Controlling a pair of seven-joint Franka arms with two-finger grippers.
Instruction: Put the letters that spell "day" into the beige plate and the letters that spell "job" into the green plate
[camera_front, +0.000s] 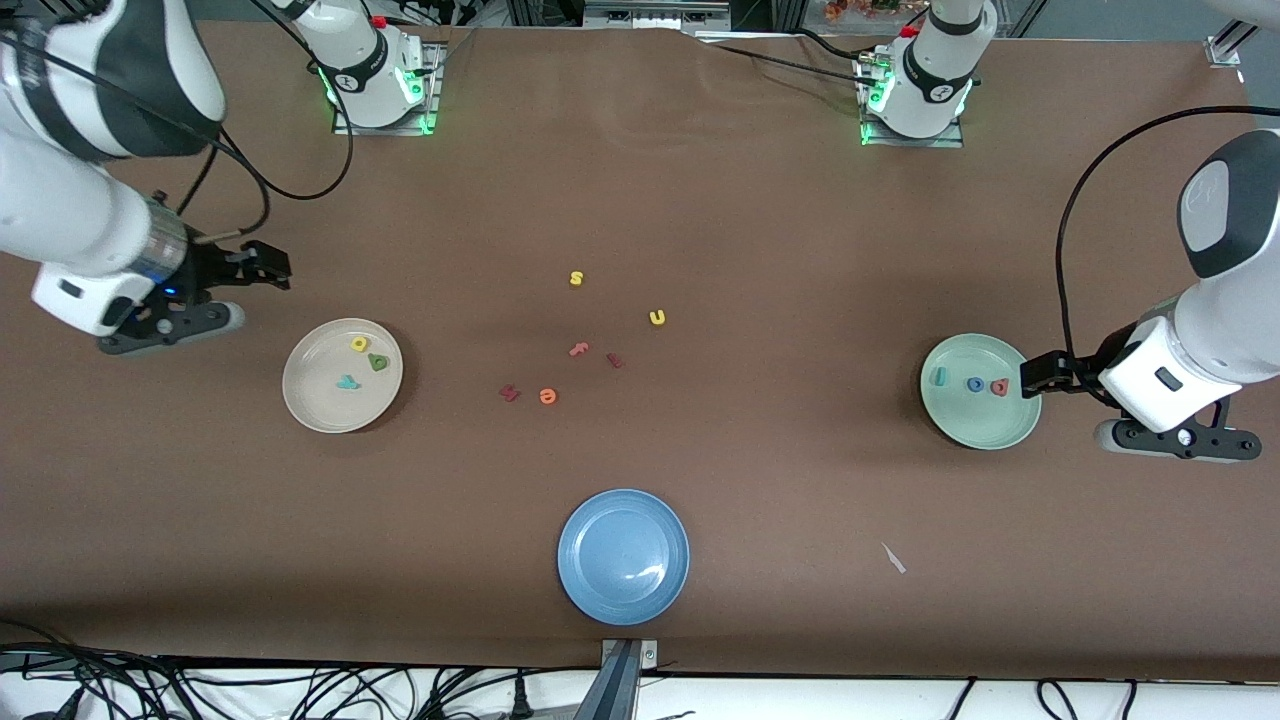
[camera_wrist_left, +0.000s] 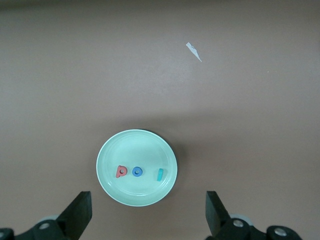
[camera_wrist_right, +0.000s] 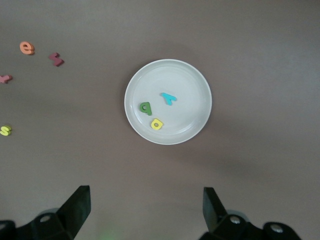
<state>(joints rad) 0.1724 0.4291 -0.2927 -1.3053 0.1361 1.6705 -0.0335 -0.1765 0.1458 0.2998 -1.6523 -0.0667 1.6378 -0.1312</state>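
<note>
Beige plate (camera_front: 305, 400): you are looking at it lying toward the right arm's end of the table, carrying all three "day" letters, the yellow one (camera_front: 359, 344), the green one (camera_front: 378, 362) and the teal y-shape (camera_front: 347, 382), grouped loosely and not stacked.
Green plate (camera_front: 985, 428): it is lying toward the left arm's end, holding the salmon-red letter (camera_front: 999, 387), the blue ring (camera_front: 975, 384) and the teal bar (camera_front: 939, 376) in a short row.
Right gripper (camera_front: 268, 268): it is hovering beside the beige plate with its fingers spread wide and nothing between them; you are likely seeing it clear of the plate because its sorting looks done.
Left gripper (camera_front: 1040, 374): it is hanging at the green plate's rim, fully parted and gripping nothing.
Leftovers: the yellow "s" (camera_front: 576, 278), the yellow "u" (camera_front: 657, 317), the orange "e" (camera_front: 547, 396) and the reddish letters are staying mid-table, since neither word needs them.
Blue plate (camera_front: 623, 556): it is sitting nearest the front camera, unused.
Judgement: you are probably watching the finished state.
</note>
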